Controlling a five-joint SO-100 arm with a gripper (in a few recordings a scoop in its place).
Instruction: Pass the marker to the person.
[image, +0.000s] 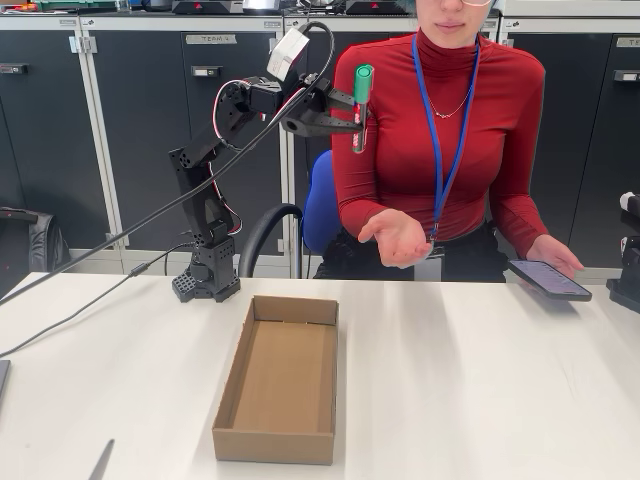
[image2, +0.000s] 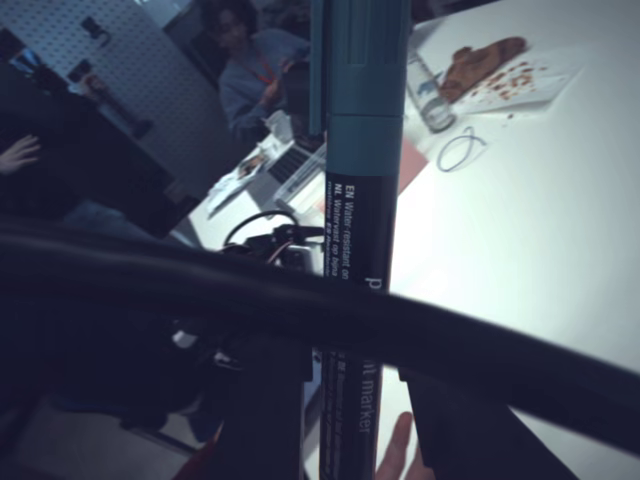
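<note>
Marker (image: 361, 108): upright, green cap uppermost, clamped between the fingers of the gripper (image: 356, 112) partway down its barrel; the cap stands clear above the fingers and the lower barrel hangs below them. It is held high above the table (image: 480, 380), in front of the person (image: 440, 150), above and slightly left of the person's open, palm-up hand (image: 398, 238), apart from it.

In the wrist view the marker (image2: 360, 230) runs vertically through the middle of the picture, printed label legible in part; its cap top is cut off at the upper edge. A dark cable crosses in front and hides part of the barrel. The fingers (image2: 265, 410) show as dark shapes on either side of the lower barrel, blurred; a fingertip of the person shows at the bottom edge.

Fingers: closed narrowly on the marker barrel, touching nothing else.

Person's face is cut off at the top of the fixed view. The other hand rests on a smartphone (image: 549, 279) at far right. An open cardboard box (image: 283, 380) lies on the table, near side.
</note>
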